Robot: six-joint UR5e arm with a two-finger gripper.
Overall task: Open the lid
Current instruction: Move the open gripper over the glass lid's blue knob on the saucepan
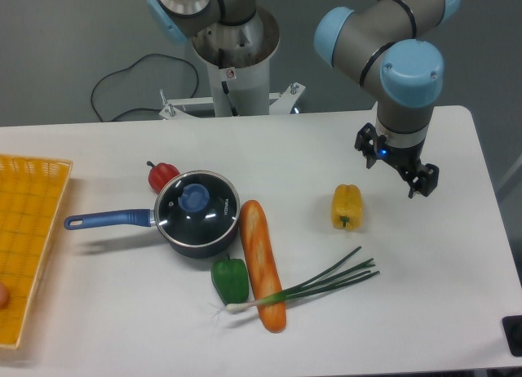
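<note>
The fixed camera shows the lid seated flat on the dark blue saucepan, left of centre on the white table, its blue knob standing up in the middle of the glass. The gripper hangs well to the right of the pan, beyond the yellow pepper, with its two fingers spread apart and nothing between them. The lid is not yet touched.

The risks come mostly from crowding. A loaf of bread lies against the pan's right side, a red pepper sits just behind the rim, and a green pepper rests close in front; a descent that drifts off the knob could strike any of these or land a finger on the glass. The knob is small and rounded, so a shallow pinch may slip and drop the lid back onto the pan. The pan itself looks light; a sticking lid could drag it along, swinging the long handle. How high the knob stands is hard to judge from this steep angle, so depth is probably the likeliest error.
</note>
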